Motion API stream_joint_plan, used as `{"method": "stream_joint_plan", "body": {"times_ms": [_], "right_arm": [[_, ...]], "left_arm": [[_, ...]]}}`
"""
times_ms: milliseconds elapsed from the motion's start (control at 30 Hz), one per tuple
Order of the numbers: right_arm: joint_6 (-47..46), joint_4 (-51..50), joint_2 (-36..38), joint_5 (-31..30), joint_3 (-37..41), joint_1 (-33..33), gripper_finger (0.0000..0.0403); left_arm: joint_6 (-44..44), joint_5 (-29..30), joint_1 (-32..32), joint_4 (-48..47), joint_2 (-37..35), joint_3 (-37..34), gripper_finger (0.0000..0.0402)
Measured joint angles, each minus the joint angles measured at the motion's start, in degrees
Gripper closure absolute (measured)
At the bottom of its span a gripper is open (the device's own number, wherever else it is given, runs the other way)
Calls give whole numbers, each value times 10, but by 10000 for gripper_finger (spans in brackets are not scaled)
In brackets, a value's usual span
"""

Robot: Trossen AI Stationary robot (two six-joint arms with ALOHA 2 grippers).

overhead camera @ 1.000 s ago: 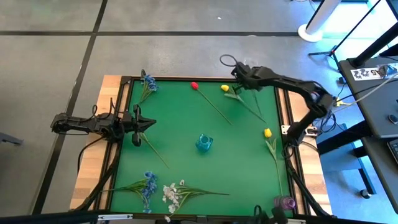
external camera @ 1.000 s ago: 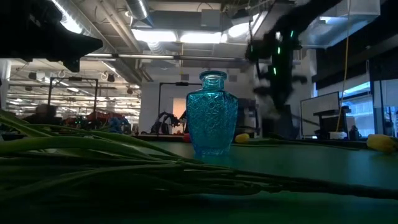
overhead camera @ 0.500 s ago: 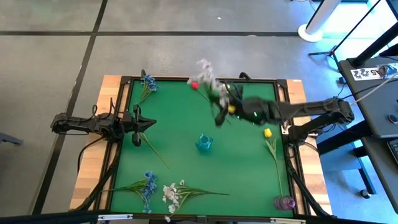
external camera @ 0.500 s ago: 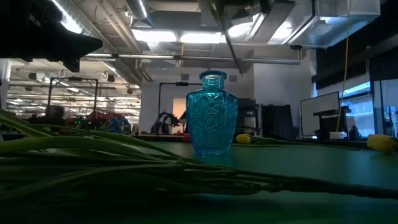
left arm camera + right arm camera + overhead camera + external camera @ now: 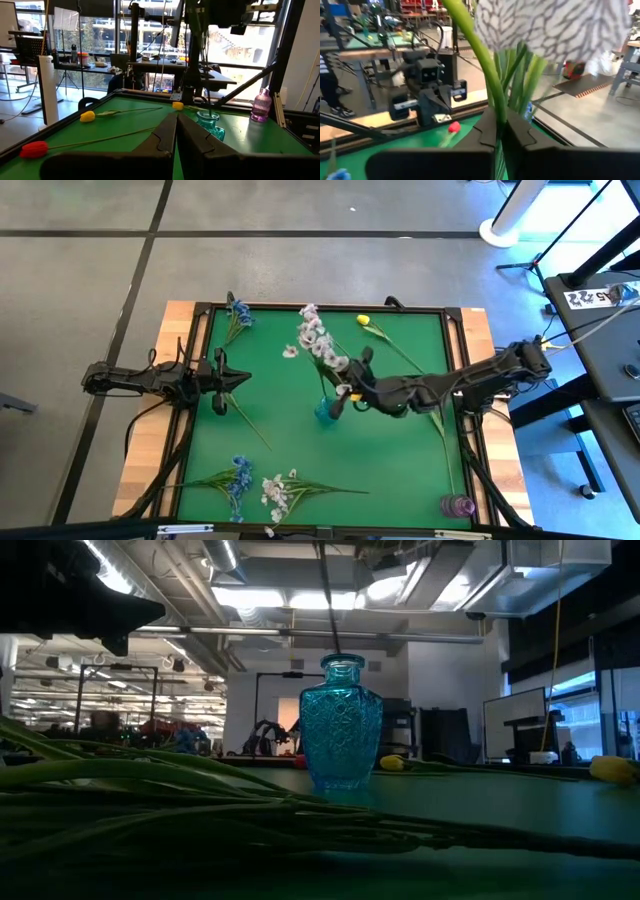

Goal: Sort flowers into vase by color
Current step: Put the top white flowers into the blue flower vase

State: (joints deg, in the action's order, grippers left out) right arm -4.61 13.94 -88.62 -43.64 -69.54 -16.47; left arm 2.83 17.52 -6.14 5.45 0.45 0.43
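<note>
The right gripper (image 5: 352, 393) hangs just beside and above the blue glass vase (image 5: 327, 410), its fingers pinched on the green stem of a white blossom sprig (image 5: 318, 343). In the right wrist view the stem runs up from between the pressed-together fingers (image 5: 487, 131). The sprig's long axis is close to upright: in the low view its stem (image 5: 328, 595) comes down from above to the vase's mouth (image 5: 342, 662), with the lower end at or just inside the rim; which of the two cannot be told. The coming move appears to turn on this: the vase neck lies directly beneath the held stem, so what is left looks like a straight descent and a release. The right arm is plainly the nearer one to the vase.

The left gripper (image 5: 222, 377) waits at the table's left edge, well apart from the vase, with its fingers (image 5: 162, 140) pressed together on nothing.

By count: two vases, the blue one and a pink vase (image 5: 457, 506) at the near right corner. White sprigs: the held one and one lying flat (image 5: 275, 492). Blue clusters: two (image 5: 238, 311) (image 5: 236, 477). Yellow buds: two seen from the left wrist (image 5: 87, 116) (image 5: 177, 105). One red bud (image 5: 34, 148).
</note>
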Motion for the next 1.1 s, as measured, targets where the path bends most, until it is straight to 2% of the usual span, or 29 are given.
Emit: {"method": "stream_joint_plan", "body": {"times_ms": [133, 300, 367, 533, 667, 767, 967, 1100], "right_arm": [[1, -5, -15, -12, 0, 0, 389], [0, -23, -17, 73, 0, -1, 385], [-6, -37, -18, 89, 0, -2, 378], [-19, -67, -18, 61, 0, -9, 357], [-34, -116, -17, 81, 0, -8, 338], [-69, -205, -16, 104, -27, -8, 317], [-158, -486, -15, 132, -145, -8, 260], [-226, -638, -15, 156, -210, -8, 222]], "left_arm": [[0, 0, 0, 0, 0, 0, 392], [0, 0, 0, 0, 0, 0, 392], [0, 0, 0, 0, 0, 0, 392], [0, 0, 0, 0, 0, 0, 392], [0, 0, 0, 0, 0, 0, 392], [0, 0, 0, 0, 0, 0, 392], [0, 0, 0, 0, 0, 0, 392], [0, 0, 0, 0, 0, 0, 392]]}}
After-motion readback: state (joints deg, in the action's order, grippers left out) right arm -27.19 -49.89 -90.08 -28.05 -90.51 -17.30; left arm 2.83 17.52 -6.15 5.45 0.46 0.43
